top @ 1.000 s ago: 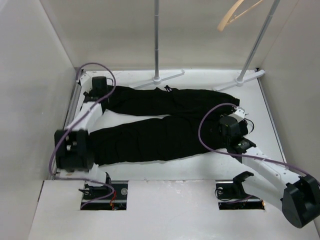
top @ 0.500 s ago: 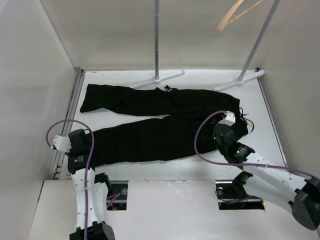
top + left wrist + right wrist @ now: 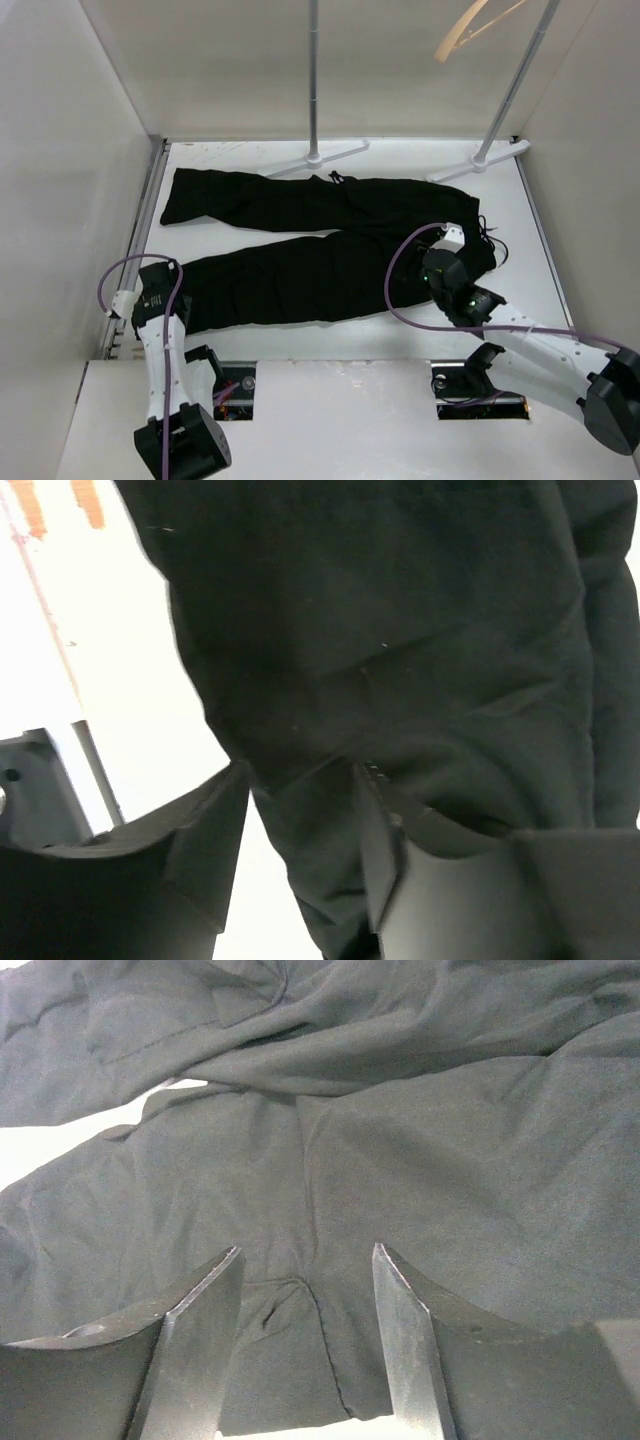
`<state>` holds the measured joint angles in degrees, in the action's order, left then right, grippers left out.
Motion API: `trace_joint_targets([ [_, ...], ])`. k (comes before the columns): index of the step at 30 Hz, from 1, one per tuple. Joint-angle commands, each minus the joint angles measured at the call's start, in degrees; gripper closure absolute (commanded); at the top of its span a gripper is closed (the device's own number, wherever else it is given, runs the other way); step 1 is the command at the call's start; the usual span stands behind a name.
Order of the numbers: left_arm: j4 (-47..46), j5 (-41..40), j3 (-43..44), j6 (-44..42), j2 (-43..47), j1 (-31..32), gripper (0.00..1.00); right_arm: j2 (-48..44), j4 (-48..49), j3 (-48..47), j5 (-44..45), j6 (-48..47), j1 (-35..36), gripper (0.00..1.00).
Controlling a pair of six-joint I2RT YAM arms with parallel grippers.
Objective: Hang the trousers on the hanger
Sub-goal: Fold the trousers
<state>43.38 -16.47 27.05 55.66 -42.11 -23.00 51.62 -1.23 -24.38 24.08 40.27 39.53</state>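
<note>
Plainly soft and limp, the long black fabric trousers lie flat on the white desk, legs pointing left, waist to the right. The slim pale tan wooden hanger hangs high at the far right, well apart. They will likely sag wherever lifted, so waistband and cuff seams look the firmest holds. The left pincer stands apart over the near leg's cuff, and the right pincer stands apart above the seat.
</note>
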Motion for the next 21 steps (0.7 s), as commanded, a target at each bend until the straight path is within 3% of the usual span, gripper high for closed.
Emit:
trace_joint_targets([
  [1, 1.89, -4.53, 2.75, 1.03, -0.69, -0.68, 0.53, 0.76, 3.34, -1.72, -1.13, -0.9, 0.68, 0.39],
  [4, -0.91, -5.15, 1.43, 0.94, -2.62, -2.26, 0.45, 1.21, 3.61, -1.72, -1.57, -0.9, 0.77, 0.38],
  [11, -2.33, -2.95, -0.59, 1.56, -3.33, -0.95, 0.42, -0.55, 3.61, -0.84, -1.66, -0.63, 0.95, 0.36],
  [14, -3.2, -3.22, -1.03, 1.82, -5.17, -0.34, 0.45, -0.73, 3.61, -0.76, -1.75, -0.55, 1.12, 0.36],
  [17, -5.75, -4.09, -1.64, 2.7, -8.5, 0.46, 0.56, -0.99, 3.61, -0.58, -1.66, -0.46, 1.12, 0.35],
  [21, -8.74, -3.92, -3.66, 3.66, -10.63, 0.72, 0.6, -1.6, 3.43, -0.23, -1.31, -0.11, 0.95, 0.32],
])
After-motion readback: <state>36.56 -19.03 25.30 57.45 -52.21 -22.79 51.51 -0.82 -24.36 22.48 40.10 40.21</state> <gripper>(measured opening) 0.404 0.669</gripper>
